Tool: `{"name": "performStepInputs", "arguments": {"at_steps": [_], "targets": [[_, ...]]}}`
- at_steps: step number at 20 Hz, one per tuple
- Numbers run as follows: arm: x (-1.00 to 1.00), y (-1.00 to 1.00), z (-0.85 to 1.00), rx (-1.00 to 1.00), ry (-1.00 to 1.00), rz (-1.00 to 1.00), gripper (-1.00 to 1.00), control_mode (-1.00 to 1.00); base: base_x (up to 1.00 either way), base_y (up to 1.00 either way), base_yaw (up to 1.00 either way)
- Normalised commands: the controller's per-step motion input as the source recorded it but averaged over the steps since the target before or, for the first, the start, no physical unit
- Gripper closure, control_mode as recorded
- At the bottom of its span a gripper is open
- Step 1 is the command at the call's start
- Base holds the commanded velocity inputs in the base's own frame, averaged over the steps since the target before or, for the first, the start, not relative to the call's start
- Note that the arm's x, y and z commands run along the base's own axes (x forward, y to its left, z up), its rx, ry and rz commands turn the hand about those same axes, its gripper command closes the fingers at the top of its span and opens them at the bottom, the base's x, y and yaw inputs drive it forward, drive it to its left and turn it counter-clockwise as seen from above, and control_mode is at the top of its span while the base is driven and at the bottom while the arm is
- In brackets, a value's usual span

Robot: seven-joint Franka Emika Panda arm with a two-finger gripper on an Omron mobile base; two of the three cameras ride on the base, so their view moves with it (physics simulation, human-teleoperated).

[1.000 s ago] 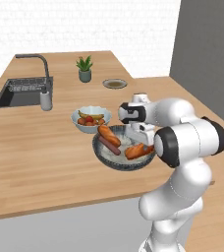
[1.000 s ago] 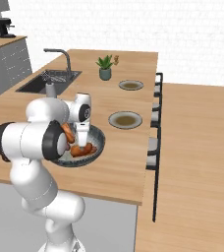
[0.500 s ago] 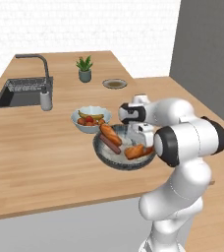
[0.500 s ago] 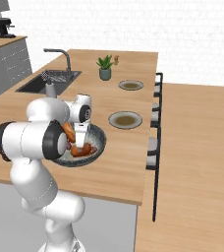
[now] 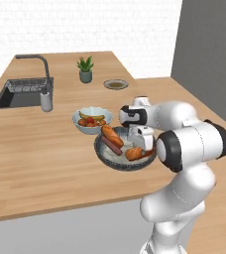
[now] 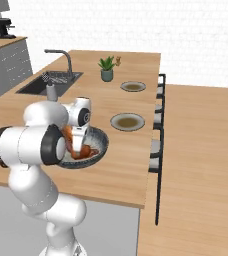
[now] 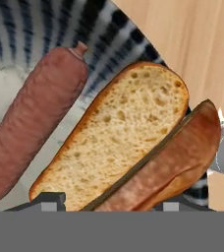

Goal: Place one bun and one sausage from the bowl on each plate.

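The gripper is down in the bowl, fingers either side of a split bun; whether they grip it I cannot tell. The bun shows pale crumb and a brown crust. A sausage lies beside it. Past the bowl's rim, bare counter leads to the near plate and far plate.

White brick wall behind wooden counter with sink.

White arm, dark joints.
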Motion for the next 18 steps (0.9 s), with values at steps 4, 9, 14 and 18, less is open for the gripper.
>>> {"name": "performStepInputs", "arguments": {"at_steps": [4, 9, 14, 18], "targets": [[-0.26, -0.03, 0.57, -0.07, 0.02, -0.11, 1.00, -1.00, 0.00, 0.00, 0.00], [-0.29, 0.00, 0.88, -0.08, 0.00, -0.09, 1.00, -1.00, 0.00, 0.00, 0.00], [-0.57, -0.05, 0.77, -0.02, -0.04, -0.02, 1.00, -1.00, 0.00, 0.00, 0.00], [-0.99, -0.16, 0.38, -0.03, -0.19, 0.00, 1.00, -1.00, 0.00, 0.00, 0.00]]}}
